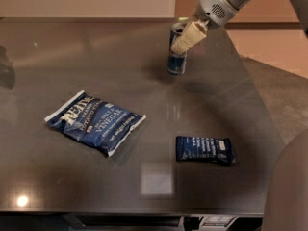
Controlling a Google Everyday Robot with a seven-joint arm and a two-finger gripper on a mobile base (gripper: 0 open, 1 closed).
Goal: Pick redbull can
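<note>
The redbull can (176,64), slim and blue and silver, hangs upright just above the dark table (96,57) at its far right. My gripper (180,43) comes down from the upper right and is shut on the can's upper part. One cream finger (188,36) lies across the can's front and hides part of its top. The other finger is hidden behind the can. The can's shadow lies on the table just below and to its right.
A blue salt and vinegar chip bag (96,121) lies flat at centre left. A dark blue snack bar (204,149) lies at front right. The table's right edge (255,88) runs close to the can. Part of my own body (288,191) fills the lower right corner.
</note>
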